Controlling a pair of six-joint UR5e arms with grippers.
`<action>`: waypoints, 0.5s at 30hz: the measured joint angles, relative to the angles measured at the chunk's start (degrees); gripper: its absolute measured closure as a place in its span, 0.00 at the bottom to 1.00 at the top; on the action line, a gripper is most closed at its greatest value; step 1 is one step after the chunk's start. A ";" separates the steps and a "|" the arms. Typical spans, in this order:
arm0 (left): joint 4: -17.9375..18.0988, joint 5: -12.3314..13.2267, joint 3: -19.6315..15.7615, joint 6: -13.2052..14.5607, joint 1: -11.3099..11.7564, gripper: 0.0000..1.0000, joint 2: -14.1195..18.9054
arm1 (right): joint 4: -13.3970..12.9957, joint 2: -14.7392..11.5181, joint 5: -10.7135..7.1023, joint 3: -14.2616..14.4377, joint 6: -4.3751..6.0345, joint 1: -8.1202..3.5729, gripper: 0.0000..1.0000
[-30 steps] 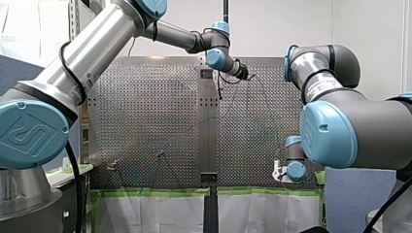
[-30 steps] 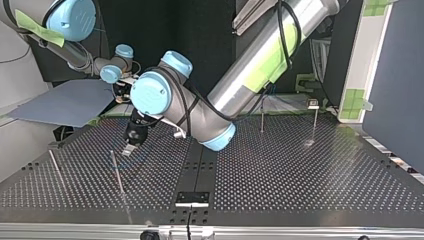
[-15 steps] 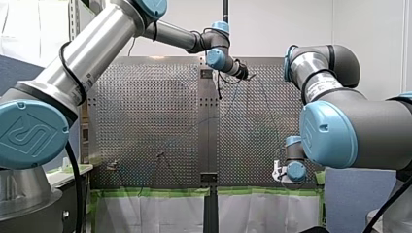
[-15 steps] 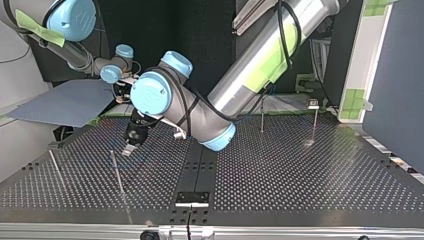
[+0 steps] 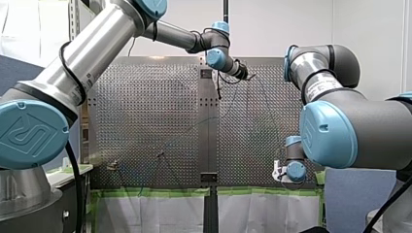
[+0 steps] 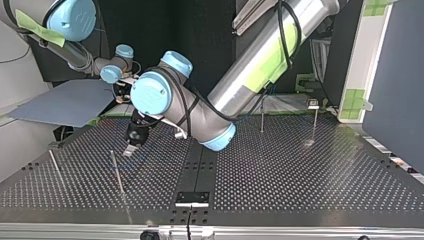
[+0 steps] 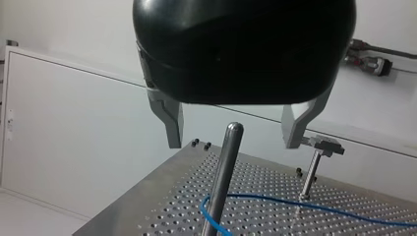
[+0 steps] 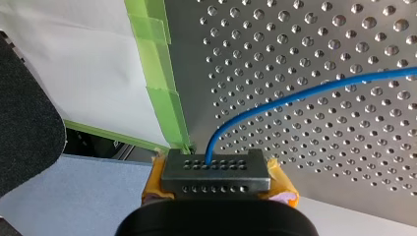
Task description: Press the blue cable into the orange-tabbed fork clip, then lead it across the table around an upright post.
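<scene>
Because our left gripper [image 7: 233,142] hangs spread wide astride the top of the post [image 7: 222,182], gripping nothing, we judge it is minding the blue cable [image 7: 275,200], which curves at that post's foot on the table [image 7: 255,177]. Further right, our right gripper [image 8: 216,169] pinches the cable, likely to keep it taut.

The worktop [image 8: 344,73] is perforated metal with a dull, brushed sheen. Ahead of the right hand [image 8: 216,172], the cable [image 8: 295,96] has a smooth, slightly glossy blue plastic sheath, and the green tape [image 8: 162,83] beside it looks slick. The left hand [image 7: 233,143] has a glossy black plastic shell and matt grey metal fingers [image 7: 172,123]. The post [image 7: 223,172] between them is polished, mirror-smooth metal.
</scene>
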 joint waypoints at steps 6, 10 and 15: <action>-0.01 -0.36 0.01 0.06 -0.01 0.02 0.00 | 0.02 0.00 0.00 -0.01 -0.03 0.03 1.00; -0.01 -1.21 -0.01 0.27 -0.01 0.02 0.00 | 0.03 0.00 0.00 0.00 -0.03 0.04 1.00; -0.09 -2.88 -0.04 0.92 -0.04 0.02 0.00 | 0.02 0.00 0.01 0.01 -0.03 0.04 1.00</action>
